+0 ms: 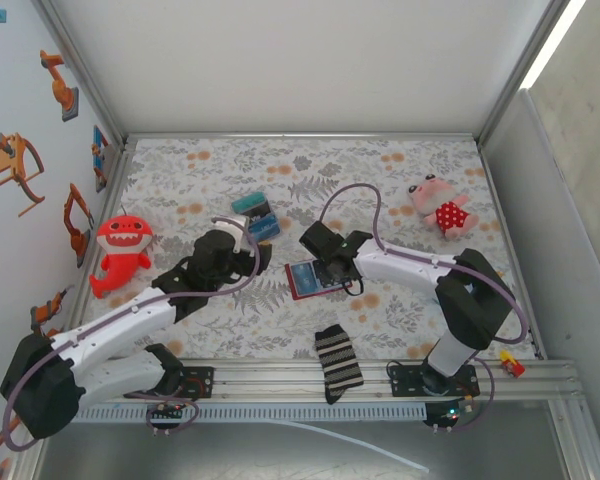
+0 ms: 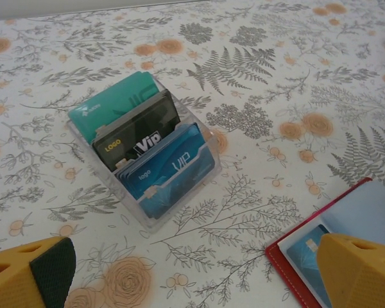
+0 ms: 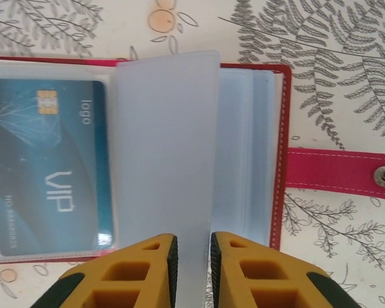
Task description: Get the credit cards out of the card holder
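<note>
Far left: red shark plush point(image 1: 120, 255) is lying on the floral table point(image 1: 400, 170), close to the wall.

Left gripper point(image 1: 248, 238) is hovering just short of the clear box point(image 1: 256, 214). Its jaws are standing wide apart and holding nothing. In the left wrist view its yellow fingers point(image 2: 32, 273) are sitting at the two bottom corners, with bare tabletop between them.

The box is carrying three stacks of VIP cards point(image 2: 144, 144) upright in a row: teal at the back, black in the middle, blue in front.

Card holder point(image 1: 302, 282) is lying open and flat near table centre, right of the box and nearer the arm bases. Its red snap tab point(image 3: 340, 176) is sticking out sideways, unsnapped. In the right wrist view one teal-blue credit card point(image 3: 48, 173) is sitting in the left-hand clear pocket, chip showing.

Right gripper point(image 1: 328, 265) is pointing down over the holder. A translucent sleeve leaf point(image 3: 167, 147) is running into the narrow gap between its fingers point(image 3: 160, 256). I cannot tell whether the pads are actually pinching it.

Striped sock point(image 1: 337, 362) is lying by the front rail. Pink plush point(image 1: 440, 207) is sitting far right.
</note>
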You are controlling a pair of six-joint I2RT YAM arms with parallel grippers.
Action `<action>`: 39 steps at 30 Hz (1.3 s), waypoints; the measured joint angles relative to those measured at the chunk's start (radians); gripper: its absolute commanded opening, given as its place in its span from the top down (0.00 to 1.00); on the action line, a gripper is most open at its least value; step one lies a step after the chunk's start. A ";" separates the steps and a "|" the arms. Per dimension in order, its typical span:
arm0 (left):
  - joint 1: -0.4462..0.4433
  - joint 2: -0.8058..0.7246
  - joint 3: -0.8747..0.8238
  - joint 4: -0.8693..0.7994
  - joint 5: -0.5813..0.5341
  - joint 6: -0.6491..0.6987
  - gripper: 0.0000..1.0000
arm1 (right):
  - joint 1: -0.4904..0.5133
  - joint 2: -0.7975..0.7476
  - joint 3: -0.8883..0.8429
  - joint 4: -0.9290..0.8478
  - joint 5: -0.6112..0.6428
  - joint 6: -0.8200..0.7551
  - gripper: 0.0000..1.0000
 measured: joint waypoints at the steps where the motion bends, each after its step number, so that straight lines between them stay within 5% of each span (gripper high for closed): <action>1: -0.013 0.016 0.000 0.013 -0.008 0.002 0.03 | -0.007 -0.001 -0.005 0.002 0.000 -0.002 0.77; 10: -0.139 0.233 0.000 0.103 -0.072 -0.005 0.03 | -0.082 -0.027 -0.076 0.032 -0.027 -0.005 0.74; 18: -0.151 0.348 -0.011 0.162 -0.073 -0.053 0.03 | -0.137 -0.132 -0.130 0.035 -0.049 -0.005 0.68; 27: -0.156 0.438 -0.011 0.188 -0.055 -0.074 0.03 | -0.142 -0.230 -0.132 0.094 -0.134 0.005 0.70; 39: -0.156 0.500 0.002 0.210 -0.036 -0.077 0.03 | -0.142 -0.129 -0.138 0.227 -0.327 0.050 0.82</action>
